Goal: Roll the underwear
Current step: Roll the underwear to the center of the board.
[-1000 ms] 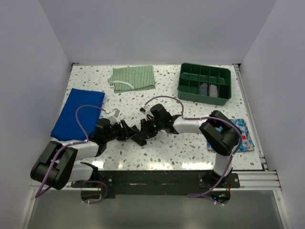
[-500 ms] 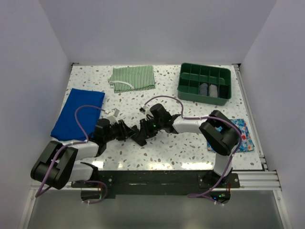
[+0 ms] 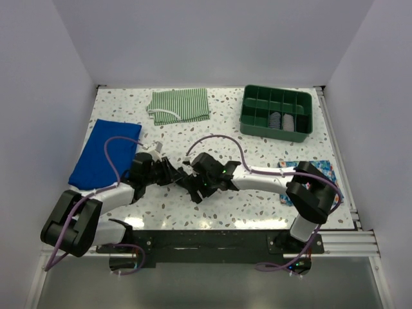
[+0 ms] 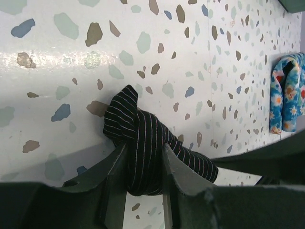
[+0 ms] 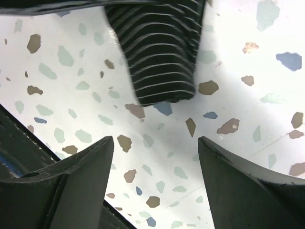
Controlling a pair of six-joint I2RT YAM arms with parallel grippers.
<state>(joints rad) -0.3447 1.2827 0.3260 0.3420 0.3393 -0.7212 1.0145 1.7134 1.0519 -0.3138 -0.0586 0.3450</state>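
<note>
On the speckled table (image 3: pixel 257 199), between the two arms, the underwear (image 4: pixel 143 138) lies as a loose dark pinstriped folded strip; rolling looks unfinished. The left gripper (image 4: pixel 143 164) pinches the strip, and the right gripper (image 5: pixel 155 143) stands wide and empty with the strip's end just beyond it — remaining, in my judgement: grip the strip with the right gripper and go on rolling

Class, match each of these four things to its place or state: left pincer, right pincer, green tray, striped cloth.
Things: 1 left pincer; 2 right pincer; 3 green tray; 4 striped cloth.
Places or states: a far right corner of the table; b open, empty; c far side, left of the tray; d shut on the underwear.
Pairs: 1-d, 2-b, 3-a, 4-c.
</note>
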